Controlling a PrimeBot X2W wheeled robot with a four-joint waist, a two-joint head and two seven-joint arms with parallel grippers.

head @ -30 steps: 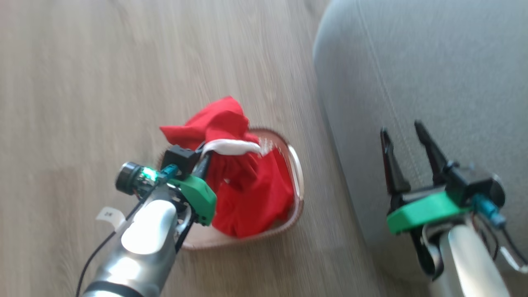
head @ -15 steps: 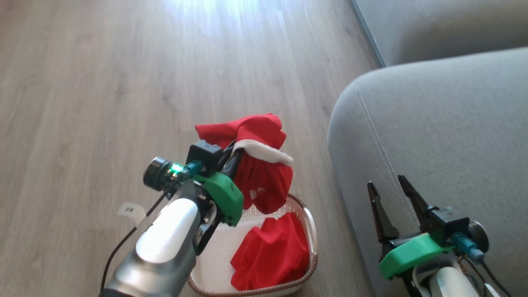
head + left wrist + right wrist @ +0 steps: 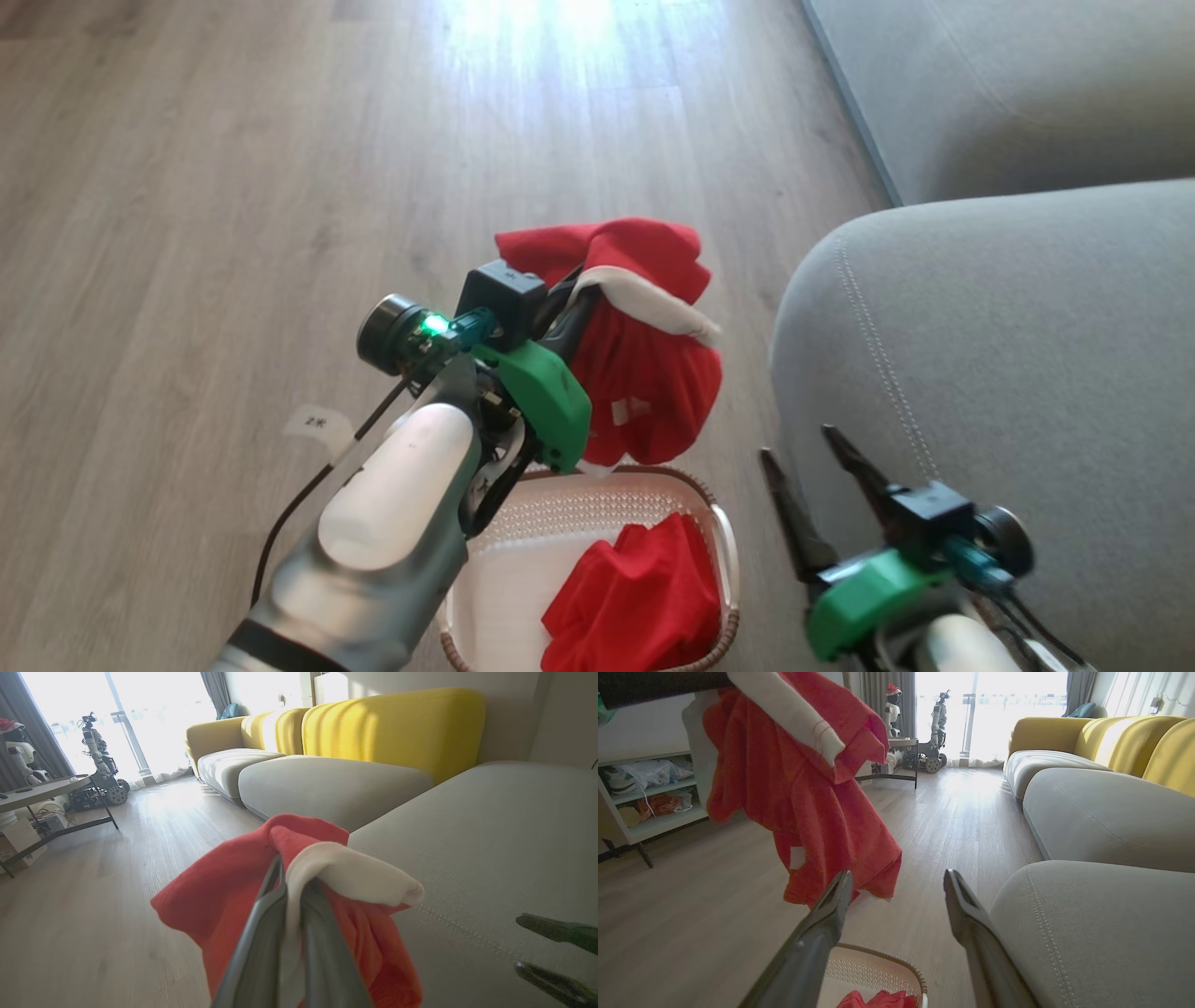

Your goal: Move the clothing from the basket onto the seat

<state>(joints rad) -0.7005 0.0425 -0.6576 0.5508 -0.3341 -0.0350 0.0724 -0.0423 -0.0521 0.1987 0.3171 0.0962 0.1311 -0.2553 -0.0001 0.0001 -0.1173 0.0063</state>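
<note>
Trimmed red garment point(image 3: 653, 383) is pinched by its white band point(image 3: 653, 306) in the closed left hand point(image 3: 579, 303), hung above the basket point(image 3: 724, 541) beside the seat point(image 3: 1027, 355) edge. Only a thin fold's gripped, so it could get dropped on the floor point(image 3: 187, 233) mid-swing. Right hand point(image 3: 795, 441) is held wide open, empty.
</note>
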